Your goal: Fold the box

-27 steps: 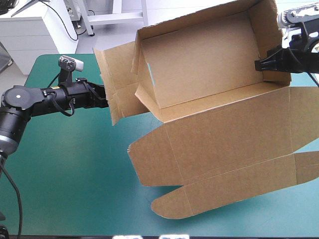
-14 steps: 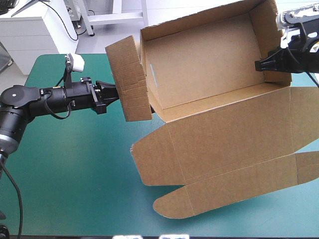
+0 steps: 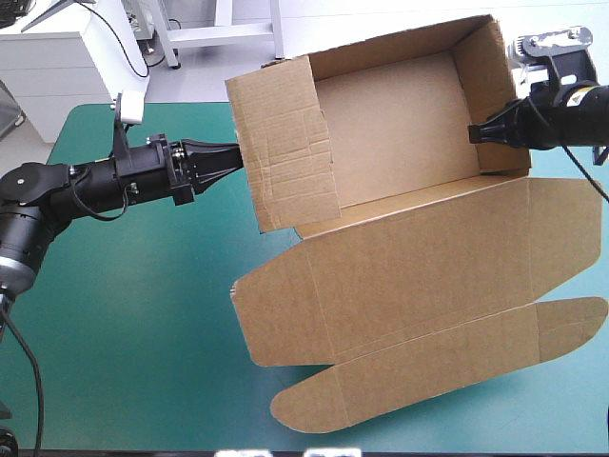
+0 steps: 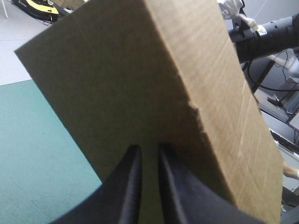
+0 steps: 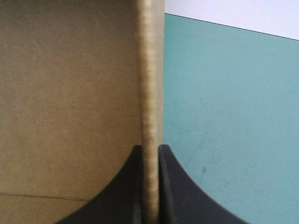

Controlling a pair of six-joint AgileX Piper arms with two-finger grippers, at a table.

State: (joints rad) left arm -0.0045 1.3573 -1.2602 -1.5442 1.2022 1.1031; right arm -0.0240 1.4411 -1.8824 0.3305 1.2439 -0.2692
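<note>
High view: the box (image 3: 400, 124) stands as an open tray on the far right part of the teal-green cover (image 3: 133, 324), and its inside floor can be seen.
Lid: the lid (image 3: 428, 257) lies spread flat from the tray toward the near edge of the table, with rounded tuck flaps at its nearest side.
End panel: a creased end panel (image 3: 285, 152) stands up at the left end of the tray and hides part of the inside.
Left gripper: the left gripper (image 4: 147, 148) is at the outer edge of this panel. Its black fingers are almost together, with only a thin slit and brown board behind it, and it pushes on the panel.
Right gripper: the right gripper (image 5: 150, 148) is at the right end wall. Its fingers are nearly closed on the wall's edge, which is seen edge-on between them. The inside of the tray is on one side, the cover on the other.
Arms: they come in from opposite sides, with the box between them.
</note>
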